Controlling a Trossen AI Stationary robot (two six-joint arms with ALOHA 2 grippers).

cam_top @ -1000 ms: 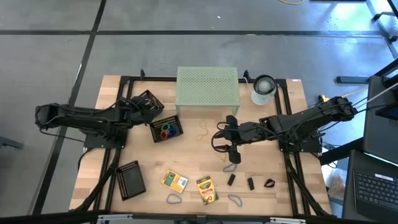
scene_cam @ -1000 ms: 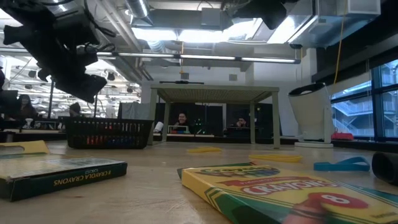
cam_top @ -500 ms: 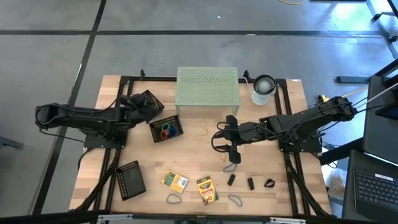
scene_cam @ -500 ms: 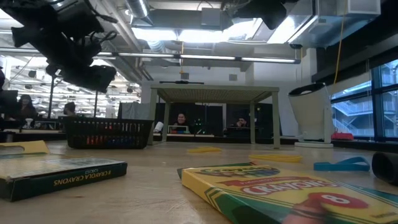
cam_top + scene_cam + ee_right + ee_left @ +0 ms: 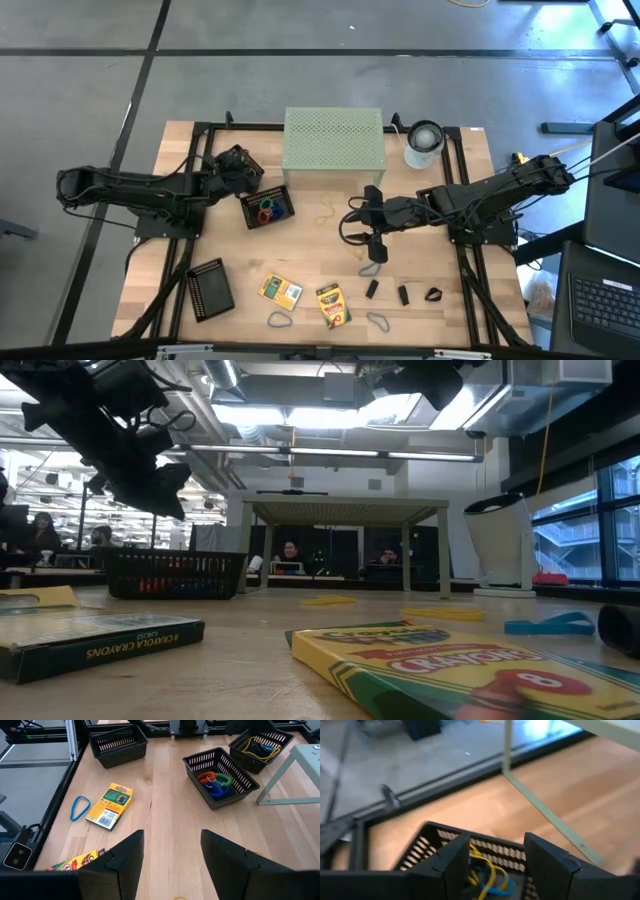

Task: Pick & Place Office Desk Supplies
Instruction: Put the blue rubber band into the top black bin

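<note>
Left gripper [image 5: 240, 163] hovers over the black mesh tray [image 5: 237, 160] near the table's back left, fingers [image 5: 455, 862] spread apart with nothing between them; yellow and blue rubber-band loops [image 5: 482, 872] lie in that tray right below. Just beside it sits a second black mesh tray [image 5: 267, 206] holding red, green and blue loops [image 5: 269, 210]. A third, bare black mesh tray [image 5: 210, 288] sits at front left. Right gripper [image 5: 371, 218] hangs mid-table, in front of the pale green perforated metal riser [image 5: 334, 139], fingers [image 5: 125, 857] parted, holding nothing. Two yellow-green crayon boxes [image 5: 281, 291] [image 5: 333, 305] lie flat near the front edge, close together but apart. Grey-blue rubber-band loops [image 5: 280, 319] [image 5: 378, 321] lie by the front edge, another [image 5: 372, 268] just in front of the right gripper. Three small black clips [image 5: 372, 288] [image 5: 404, 295] [image 5: 433, 294] lie in a row at front right. A tan loop [image 5: 326, 208] lies on the wooden table [image 5: 440, 240] in front of the riser. White-grey cylinder [image 5: 423, 143] stands at back right.
</note>
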